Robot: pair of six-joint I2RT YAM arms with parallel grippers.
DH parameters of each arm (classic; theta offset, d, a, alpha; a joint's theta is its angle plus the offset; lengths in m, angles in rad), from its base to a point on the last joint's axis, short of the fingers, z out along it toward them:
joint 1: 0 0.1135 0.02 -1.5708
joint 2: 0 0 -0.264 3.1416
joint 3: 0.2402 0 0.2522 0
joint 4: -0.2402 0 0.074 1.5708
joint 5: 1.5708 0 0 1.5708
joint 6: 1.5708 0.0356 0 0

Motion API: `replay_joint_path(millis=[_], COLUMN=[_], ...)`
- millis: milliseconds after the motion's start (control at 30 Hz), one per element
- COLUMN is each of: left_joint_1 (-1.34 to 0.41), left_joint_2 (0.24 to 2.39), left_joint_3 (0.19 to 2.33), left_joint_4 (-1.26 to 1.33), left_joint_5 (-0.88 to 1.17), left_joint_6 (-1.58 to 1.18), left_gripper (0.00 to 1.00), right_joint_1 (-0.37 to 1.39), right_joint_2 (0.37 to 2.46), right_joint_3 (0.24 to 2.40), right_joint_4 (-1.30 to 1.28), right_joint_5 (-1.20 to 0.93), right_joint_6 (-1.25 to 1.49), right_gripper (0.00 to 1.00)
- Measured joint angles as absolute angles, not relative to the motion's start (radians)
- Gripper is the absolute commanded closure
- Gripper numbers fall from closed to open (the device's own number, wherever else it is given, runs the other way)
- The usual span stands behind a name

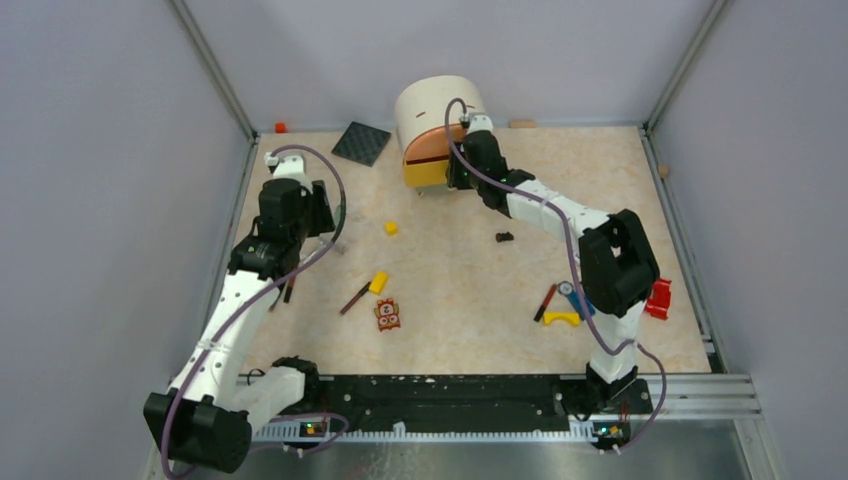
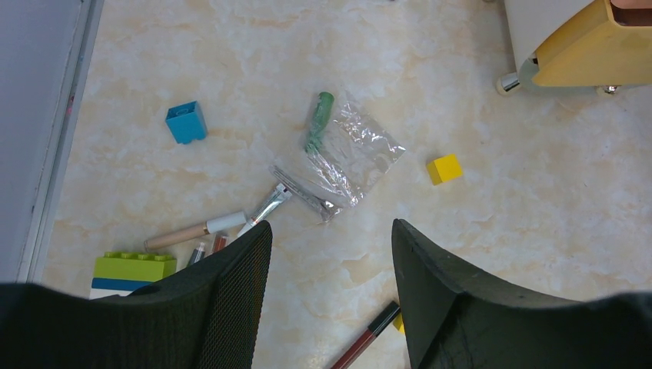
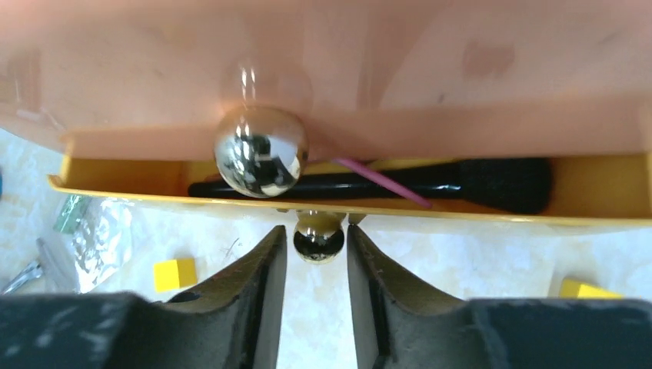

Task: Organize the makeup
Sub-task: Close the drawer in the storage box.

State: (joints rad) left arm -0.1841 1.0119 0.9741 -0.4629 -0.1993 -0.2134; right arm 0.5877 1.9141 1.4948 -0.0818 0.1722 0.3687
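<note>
Makeup [image 1: 354,298] lies strewn over the marble-look table [image 1: 450,340]. Some is in the organizer [image 1: 437,105], a cream drum-shaped box at the far edge, centre. Its yellow drawer [image 3: 115,188] stands out and holds a black brush [image 3: 430,184] and a thin pink stick [image 3: 384,183]. A pink drawer [image 3: 323,69] sits above it.

Right gripper [image 3: 317,231] is at the drawer front, fingers close on either side of the small chrome knob [image 3: 319,244]. Cannot tell whether they pinch it. Left gripper [image 2: 332,225] hovers over the left half, fingers spread, nothing between them.

Black square [image 1: 360,143] lies far left, near the corner.

Below the left gripper:
- a clear wrapper [image 2: 357,150], with the short green tube [image 2: 318,121] at its far-left edge
- a silver-ferruled brush [image 2: 265,206]
- a beige pencil [image 2: 192,232]
- a dark red stick [image 2: 369,338] on the near side
- among them, a blue block [image 2: 186,122], a green block [image 2: 131,267] and a yellow cube [image 2: 445,168]

This cluster sits close to the left rail [image 2: 54,154].

Owl tile [image 1: 387,314] lies mid-table, near side. A red stick [image 1: 544,302] lies just beside the right arm's lower link, with a yellow curved piece [image 1: 561,319] touching or nearly so. A small dark item [image 1: 504,237] lies alone on the near side of the right forearm.

The widest open stretch of tabletop runs through the centre, between the owl tile and the red stick. Metal rails and grey walls close the left, right and far sides.
</note>
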Motion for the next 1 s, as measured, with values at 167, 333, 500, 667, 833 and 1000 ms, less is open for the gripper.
replay_joint_path(millis=[167,333,500,667,833,1000], left_joint_1=[-0.184,-0.182,-0.179,-0.178,-0.178,-0.178], left_joint_2=[1.012,1.012,1.012,1.012,1.012,1.012], left_joint_3=[0.974,0.974,0.974,0.974,0.974,0.974], left_joint_4=[-0.463,-0.463,-0.463,-0.463,-0.463,-0.463], left_joint_5=[-0.199,-0.199,-0.196,-0.194,-0.190,-0.185], left_joint_6=[-0.213,-0.213,-0.213,-0.213,-0.213,-0.213], left_gripper=[0.36,0.36,0.36,0.36,0.35,0.35], right_joint_1=[0.587,0.586,0.586,0.583,0.574,0.573], right_joint_2=[1.914,1.915,1.922,1.973,1.991,1.990], right_joint_3=[1.494,1.494,1.497,1.574,1.600,1.592], right_joint_4=[0.028,0.083,0.095,0.072,0.059,0.062], right_joint_5=[0.206,0.221,0.223,0.222,0.214,0.200], right_joint_6=[0.337,0.317,0.298,0.289,0.289,0.288], right_gripper=[0.60,0.61,0.61,0.61,0.61,0.55])
